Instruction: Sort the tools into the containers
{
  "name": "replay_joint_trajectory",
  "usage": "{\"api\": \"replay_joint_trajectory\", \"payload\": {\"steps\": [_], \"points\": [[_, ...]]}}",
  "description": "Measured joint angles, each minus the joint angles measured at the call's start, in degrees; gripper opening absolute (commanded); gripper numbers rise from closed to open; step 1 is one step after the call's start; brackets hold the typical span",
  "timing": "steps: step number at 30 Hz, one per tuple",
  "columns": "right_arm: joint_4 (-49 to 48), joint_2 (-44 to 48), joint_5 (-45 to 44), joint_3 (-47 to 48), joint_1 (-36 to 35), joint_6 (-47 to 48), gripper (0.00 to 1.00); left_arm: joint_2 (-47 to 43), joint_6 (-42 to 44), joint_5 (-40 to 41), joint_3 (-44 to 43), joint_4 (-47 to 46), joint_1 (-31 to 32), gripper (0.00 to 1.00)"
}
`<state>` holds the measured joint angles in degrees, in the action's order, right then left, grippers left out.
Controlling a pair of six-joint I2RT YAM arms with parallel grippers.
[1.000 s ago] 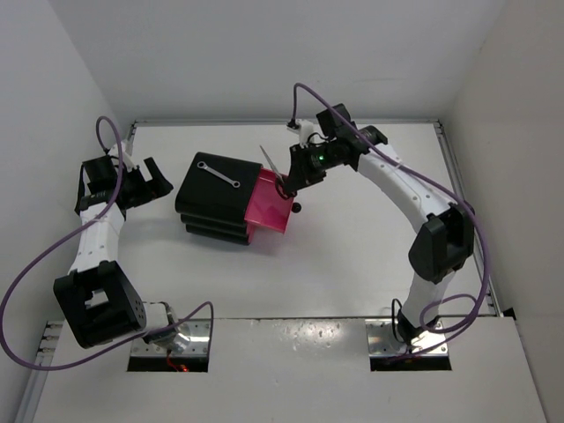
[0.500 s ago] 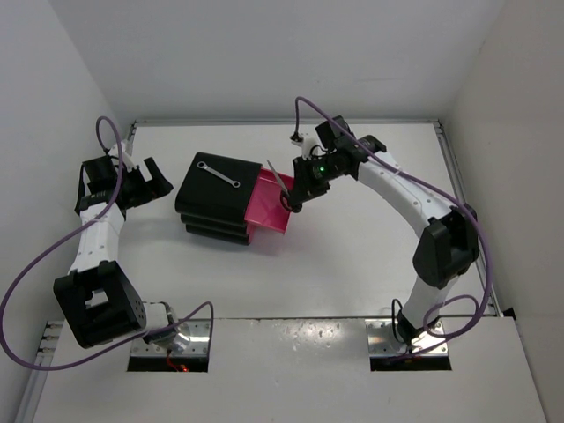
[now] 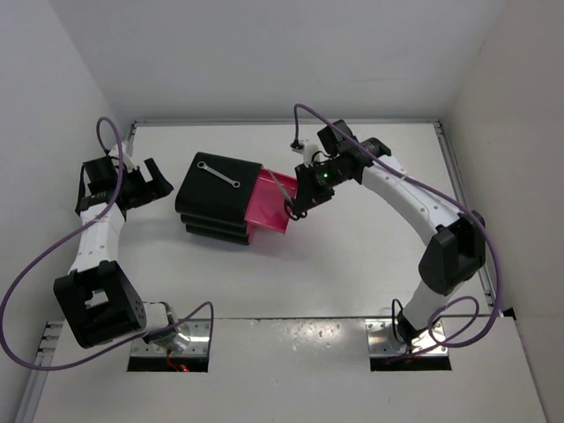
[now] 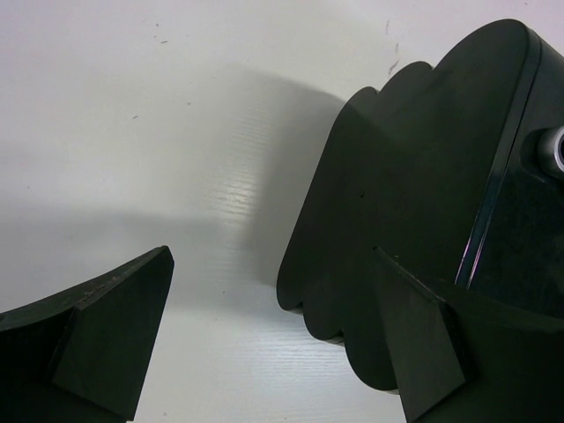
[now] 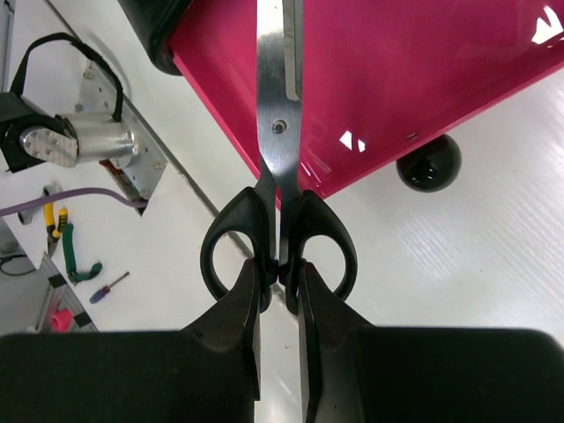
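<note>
Note scissors (image 5: 277, 97) pinched at the handle junction by right gripper (image 5: 279, 280), blades over the open pink drawer (image 5: 441, 70), presumably for release straight in; left gripper (image 4: 269, 291) spread, idle beside drawer unit (image 4: 397, 176).

bright even light, soft shadows, glare on the pink drawer (image 5: 423, 79)

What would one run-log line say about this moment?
right gripper: shut on scissors, blades over open pink drawer | left gripper: open, empty, beside black unit | wrench: atop unit
</note>
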<state>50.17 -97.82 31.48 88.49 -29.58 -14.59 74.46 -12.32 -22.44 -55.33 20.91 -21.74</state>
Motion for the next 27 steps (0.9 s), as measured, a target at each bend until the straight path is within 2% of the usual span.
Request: {"api": "replay_joint_trajectory", "payload": {"steps": [7,17,27], "points": [[0.2,-3.2,1.8,2.1,-0.6,-1.3,0.0,-0.2,0.0,0.4,0.5,0.0,0.0,1.0],[-4.4,-5.8,12.1,1.9,-0.5,-9.6,0.0,-0.7,0.0,0.9,1.0,-0.4,0.0,1.0],[-9.8,-6.4,19.8,-3.7,1.2,-17.2,0.0,-0.7,0.0,1.0,1.6,-0.5,0.0,1.0]]}}
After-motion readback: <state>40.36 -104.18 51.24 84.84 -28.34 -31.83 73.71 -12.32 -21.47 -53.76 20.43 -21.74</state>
